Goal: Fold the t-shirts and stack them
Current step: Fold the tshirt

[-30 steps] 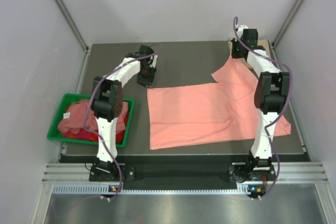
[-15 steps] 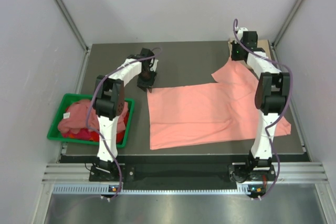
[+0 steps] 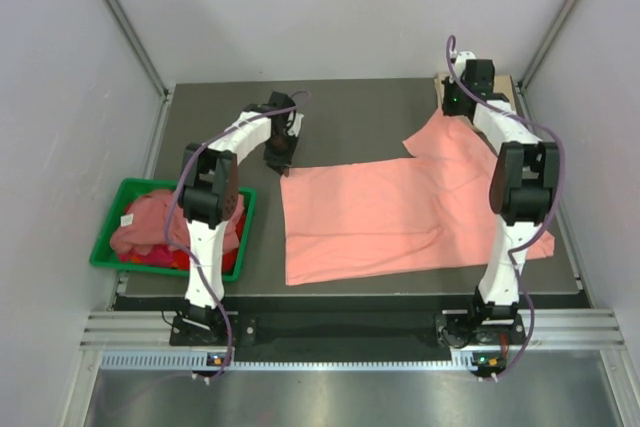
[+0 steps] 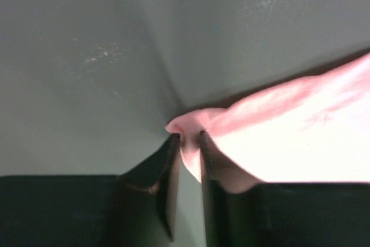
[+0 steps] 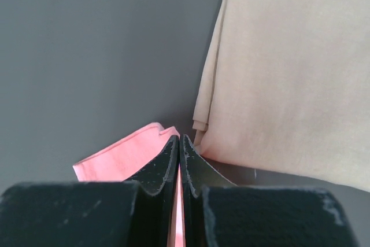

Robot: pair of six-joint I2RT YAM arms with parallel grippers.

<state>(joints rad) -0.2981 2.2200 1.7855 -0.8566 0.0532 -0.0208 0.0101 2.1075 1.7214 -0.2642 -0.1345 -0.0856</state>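
Folding of the salmon-pink t-shirt (image 3: 400, 212) is judged barely begun: it lies flat, one corner clamped in the left gripper (image 4: 188, 140), another nipped in the right gripper (image 5: 180, 141). A tan-beige shirt (image 5: 289, 73) is seen folded just beside the right jaws; other shirts (image 3: 150, 227) are heaped in the green bin (image 3: 100, 247).

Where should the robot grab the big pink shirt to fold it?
Probably by its two far corners, coming down from above. The salmon-pink t-shirt lies flat on the table, so only its thin edges can be pinched. The left tool is shut on the far left corner, the right tool on the far right tip.
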